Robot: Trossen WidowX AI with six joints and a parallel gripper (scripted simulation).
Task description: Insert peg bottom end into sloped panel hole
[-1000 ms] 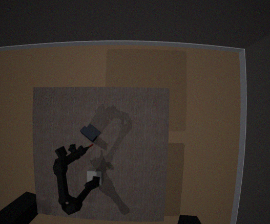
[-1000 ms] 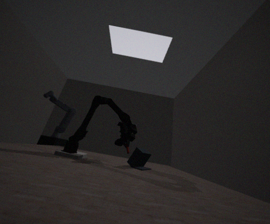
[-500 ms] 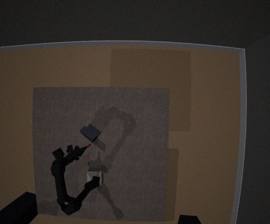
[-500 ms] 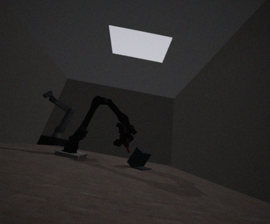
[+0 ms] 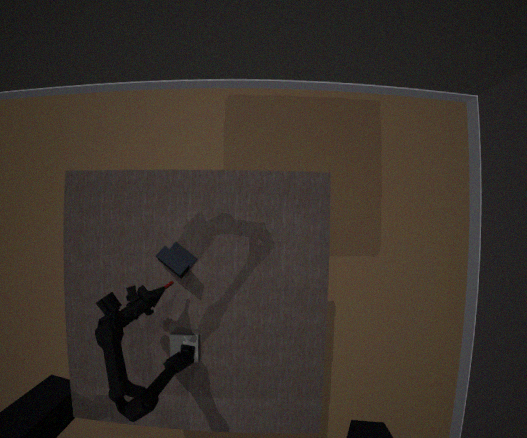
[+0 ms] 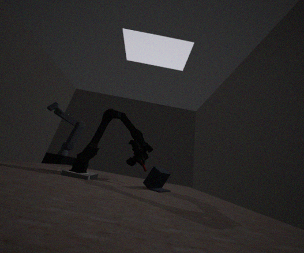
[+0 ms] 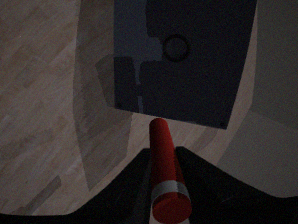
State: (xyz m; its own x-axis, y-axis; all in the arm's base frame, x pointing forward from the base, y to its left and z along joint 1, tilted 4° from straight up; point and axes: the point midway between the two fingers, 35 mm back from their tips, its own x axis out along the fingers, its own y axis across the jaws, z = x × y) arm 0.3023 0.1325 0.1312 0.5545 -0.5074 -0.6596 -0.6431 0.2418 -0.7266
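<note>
- Here the gripper point(image 7: 160, 183) is clamped on the red peg point(image 7: 165, 169), its two dark fingers pressing the shaft from either side just ahead of the peg's near end.
- That near end, closest to the wrist camera, carries a pale grey band; the rest of the round shaft runs forward out of the jaws, with its far tip free.
- Directly ahead of the tip stands the dark blue sloped panel point(image 7: 182, 43), whose face fills the upper part of the wrist view.
- The round hole point(image 7: 176, 47) sits near the middle of that face, ahead of the peg tip and slightly to its right; the tip shows against the panel's lower edge and is well short of the hole.
- From above, the gripper point(image 5: 157, 292) points up and to the right, with the red peg point(image 5: 167, 286) sticking out toward the near corner of the panel point(image 5: 177, 258), close to it but apart.
- From the side view, the peg point(image 6: 144, 167) hangs slanted below the gripper point(image 6: 140, 162), off the floor, its lower end just beside the upper left edge of the panel point(image 6: 157, 178).
- Behind the tool, the black arm point(image 5: 113, 350) folds back to a pale base plate point(image 5: 185, 346) on the grey mat point(image 5: 271, 300).
- The mat lies on a tan floor point(image 5: 411, 250).
</note>
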